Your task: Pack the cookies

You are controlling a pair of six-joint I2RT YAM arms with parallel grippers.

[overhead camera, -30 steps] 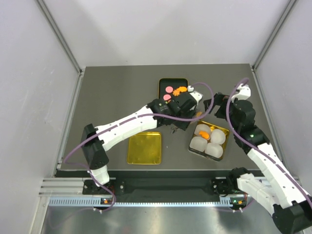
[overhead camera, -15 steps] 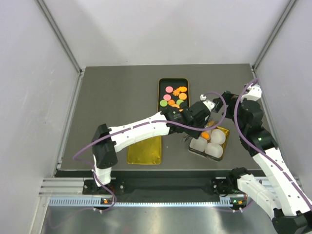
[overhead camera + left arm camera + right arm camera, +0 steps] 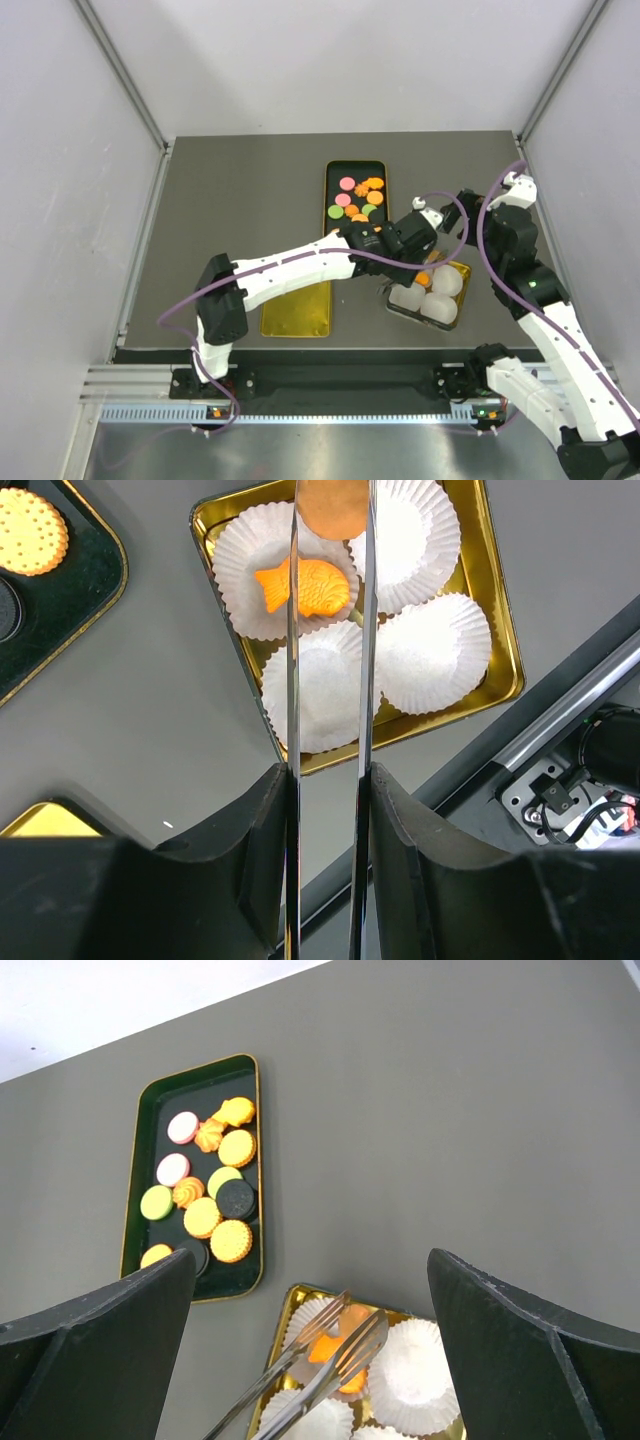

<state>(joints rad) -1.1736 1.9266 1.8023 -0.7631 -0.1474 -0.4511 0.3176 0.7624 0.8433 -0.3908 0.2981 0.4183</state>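
Note:
My left gripper is shut on metal tongs. The tong tips pinch a round orange cookie above the gold tin of white paper cups. An orange fish-shaped cookie lies in one cup. Several orange, pink, green and black cookies lie in the black tray. My right gripper is open and empty, above the table just behind the tin.
A gold lid lies flat near the front edge, left of the tin; its corner shows in the left wrist view. Grey walls stand at the left, right and back. The table's front rail is close to the tin.
My left arm has shifted a little right from beside the gold tin to over it, carrying the tongs and cookie. My right arm has pulled back a little to the right.

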